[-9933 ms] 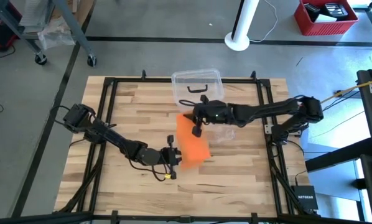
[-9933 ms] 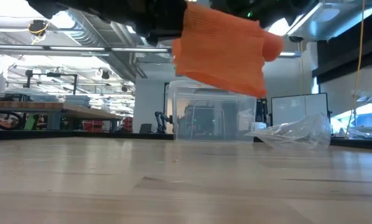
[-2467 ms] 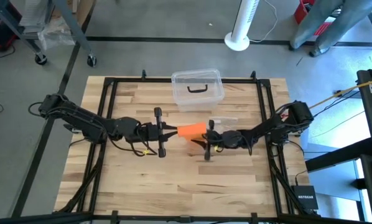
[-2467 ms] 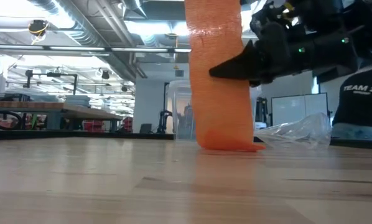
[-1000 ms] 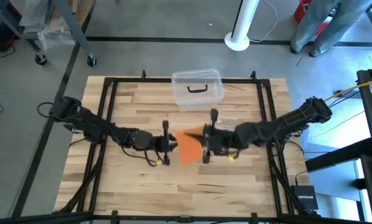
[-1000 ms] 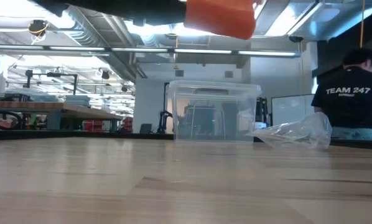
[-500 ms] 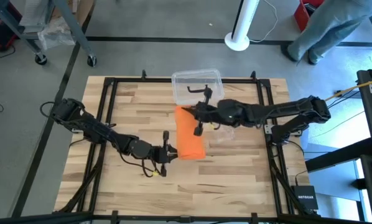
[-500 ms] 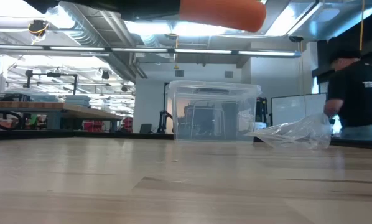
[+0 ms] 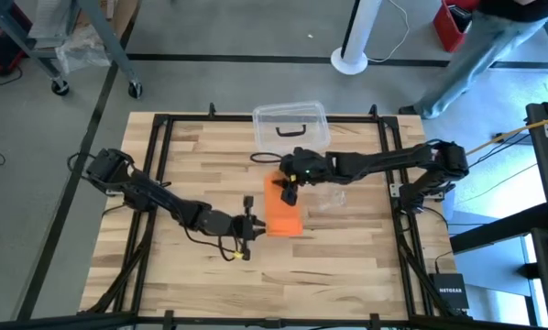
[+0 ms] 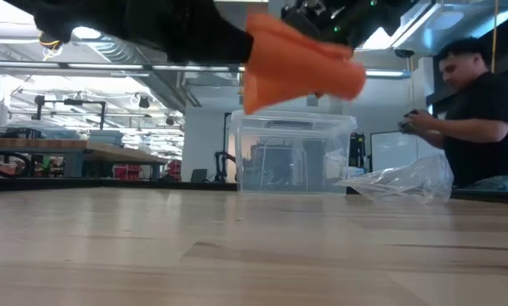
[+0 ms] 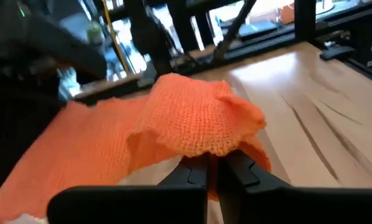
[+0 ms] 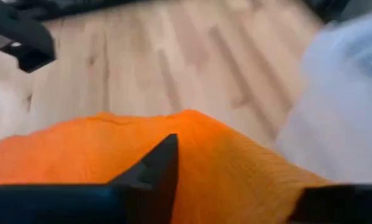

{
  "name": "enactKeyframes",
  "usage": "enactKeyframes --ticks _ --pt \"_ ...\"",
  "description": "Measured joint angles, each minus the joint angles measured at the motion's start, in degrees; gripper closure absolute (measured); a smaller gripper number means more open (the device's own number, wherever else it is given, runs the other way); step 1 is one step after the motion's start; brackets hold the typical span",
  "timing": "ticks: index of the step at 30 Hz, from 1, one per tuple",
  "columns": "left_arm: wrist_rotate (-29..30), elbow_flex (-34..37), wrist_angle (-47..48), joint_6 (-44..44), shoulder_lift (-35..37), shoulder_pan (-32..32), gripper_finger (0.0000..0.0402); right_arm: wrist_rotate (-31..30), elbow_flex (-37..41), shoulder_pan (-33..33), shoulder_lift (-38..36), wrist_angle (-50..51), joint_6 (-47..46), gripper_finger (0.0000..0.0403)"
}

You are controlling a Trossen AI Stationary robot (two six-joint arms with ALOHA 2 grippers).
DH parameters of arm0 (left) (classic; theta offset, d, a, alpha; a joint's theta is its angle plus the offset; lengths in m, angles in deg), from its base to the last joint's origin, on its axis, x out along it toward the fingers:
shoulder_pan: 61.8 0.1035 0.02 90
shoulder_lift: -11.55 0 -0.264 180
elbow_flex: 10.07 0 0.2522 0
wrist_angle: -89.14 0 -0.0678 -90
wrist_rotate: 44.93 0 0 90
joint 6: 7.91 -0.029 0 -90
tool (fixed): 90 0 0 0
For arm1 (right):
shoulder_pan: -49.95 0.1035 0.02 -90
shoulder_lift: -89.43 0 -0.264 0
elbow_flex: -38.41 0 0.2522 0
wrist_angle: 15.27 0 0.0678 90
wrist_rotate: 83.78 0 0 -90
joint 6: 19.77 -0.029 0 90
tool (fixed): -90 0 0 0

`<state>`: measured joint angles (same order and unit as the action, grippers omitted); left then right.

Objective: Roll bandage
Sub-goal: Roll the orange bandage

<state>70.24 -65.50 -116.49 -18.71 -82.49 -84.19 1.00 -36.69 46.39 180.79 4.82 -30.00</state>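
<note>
The left tool stays clamped on the near end of the bandage, its fingers pressed together on the orange fabric. Half a second earlier the strip spanned longer between the two tools; now it is shorter and bunched, lifted clear of the worktop. The right tool, just beyond, has its fingers parted with the cloth draped between them. Behind it sits the clear box; bare wood lies open on the near side.
</note>
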Motion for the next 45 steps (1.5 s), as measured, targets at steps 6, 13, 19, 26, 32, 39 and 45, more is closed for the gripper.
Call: enactKeyframes --ticks 6,13,19,26,32,39,45 --pt "-0.12 0.0 -0.11 6.1 -3.29 0.78 0.0401 3.42 0.13 0.13 1.26 2.82 -2.4 0.0171" --pt "-0.14 0.0 -0.22 8.43 -4.87 0.76 0.0401 6.79 0.09 0.11 1.05 5.9 -7.82 0.0121" --pt "-0.11 0.0 -0.09 9.0 -4.87 0.76 0.0401 11.93 -5.58 -0.02 0.72 16.19 -10.99 0.0114" --pt "0.1 0.0 -0.32 9.12 -4.87 1.14 0.0401 9.56 -10.86 0.11 0.72 17.85 -10.96 0.0114" --pt "0.06 0.0 -0.3 8.93 -4.87 1.11 0.0401 14.41 -11.92 -0.19 0.48 20.06 -10.98 0.0113" --pt "0.08 -0.02 -0.32 8.62 -4.87 1.12 0.0401 12.35 -11.93 -0.15 -1.17 16.31 -11.18 0.0113" --pt "0.04 -0.02 -0.27 8.83 -4.87 1.11 0.0401 17.89 -11.93 -0.79 -1.35 23.54 -11.77 0.0113"
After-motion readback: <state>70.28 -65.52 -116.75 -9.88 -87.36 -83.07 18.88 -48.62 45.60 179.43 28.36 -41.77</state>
